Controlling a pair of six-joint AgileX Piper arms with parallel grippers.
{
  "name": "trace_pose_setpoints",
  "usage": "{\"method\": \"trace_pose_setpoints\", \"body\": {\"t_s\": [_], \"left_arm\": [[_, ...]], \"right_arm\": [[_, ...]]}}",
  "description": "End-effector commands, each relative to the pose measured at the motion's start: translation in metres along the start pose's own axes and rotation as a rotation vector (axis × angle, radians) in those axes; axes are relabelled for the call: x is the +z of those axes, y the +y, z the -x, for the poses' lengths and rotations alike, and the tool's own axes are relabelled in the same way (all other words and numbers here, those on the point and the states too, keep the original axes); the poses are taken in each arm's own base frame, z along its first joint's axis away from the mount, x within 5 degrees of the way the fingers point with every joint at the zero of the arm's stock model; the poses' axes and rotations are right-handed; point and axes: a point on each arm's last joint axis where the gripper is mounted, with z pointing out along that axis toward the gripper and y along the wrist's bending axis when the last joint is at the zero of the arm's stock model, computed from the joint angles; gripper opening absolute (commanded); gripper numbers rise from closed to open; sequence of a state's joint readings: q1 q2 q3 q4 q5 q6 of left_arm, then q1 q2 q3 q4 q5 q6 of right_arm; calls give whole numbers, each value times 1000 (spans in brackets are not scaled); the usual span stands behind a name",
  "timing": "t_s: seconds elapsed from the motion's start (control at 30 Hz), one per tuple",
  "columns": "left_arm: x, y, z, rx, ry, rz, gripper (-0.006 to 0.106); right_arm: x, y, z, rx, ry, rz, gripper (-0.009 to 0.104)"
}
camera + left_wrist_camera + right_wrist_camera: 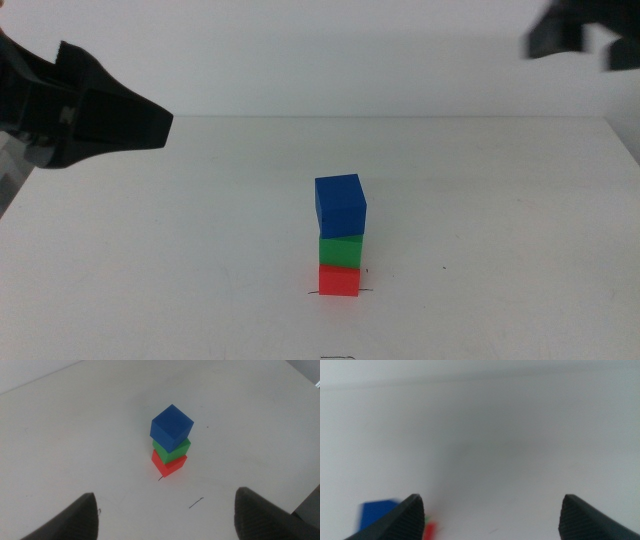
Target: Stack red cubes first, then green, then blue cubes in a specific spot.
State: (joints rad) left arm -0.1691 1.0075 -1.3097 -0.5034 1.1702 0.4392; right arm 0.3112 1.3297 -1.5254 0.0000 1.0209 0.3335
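A three-cube stack stands in the middle of the table: the red cube (340, 281) at the bottom, the green cube (340, 249) on it, the blue cube (340, 204) on top, turned slightly askew. The red cube sits on the black pen line (314, 293), whose ends show on both sides. My left gripper (150, 122) hangs in the air far left of the stack, open and empty. In the left wrist view the blue cube (171, 427), green cube (176, 450) and red cube (167, 465) stand well beyond the open left gripper (165, 520). My right gripper (575, 38) is high at the far right, open (490, 520).
A fainter scribble mark (338, 357) lies at the table's front edge, also seen as a short stroke (196, 503) in the left wrist view. The right wrist view is blurred, with the blue cube (377, 512) at its lower corner.
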Motion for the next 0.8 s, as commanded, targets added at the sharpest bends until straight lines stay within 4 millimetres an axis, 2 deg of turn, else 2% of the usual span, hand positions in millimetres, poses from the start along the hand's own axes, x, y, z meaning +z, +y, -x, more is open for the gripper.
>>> {"method": "trace_pose_setpoints", "body": {"t_s": [0.0,0.17,0.43,0.53,0.77], "left_arm": [[-9,-5,10,-9,-95,-9,93],[-9,-5,10,-9,-95,-9,93],[-9,-5,10,-9,-95,-9,93],[-16,9,14,-6,-166,173,93],[-25,47,17,-131,-409,588,93]], "right_arm": [[-35,-17,5,-66,-189,-19,90],[-50,-46,-6,-55,-240,-117,90],[-50,-50,-9,-44,-239,-125,90],[-50,-50,-9,-44,-239,-125,90],[-50,-50,-9,-44,-239,-125,90]]}}
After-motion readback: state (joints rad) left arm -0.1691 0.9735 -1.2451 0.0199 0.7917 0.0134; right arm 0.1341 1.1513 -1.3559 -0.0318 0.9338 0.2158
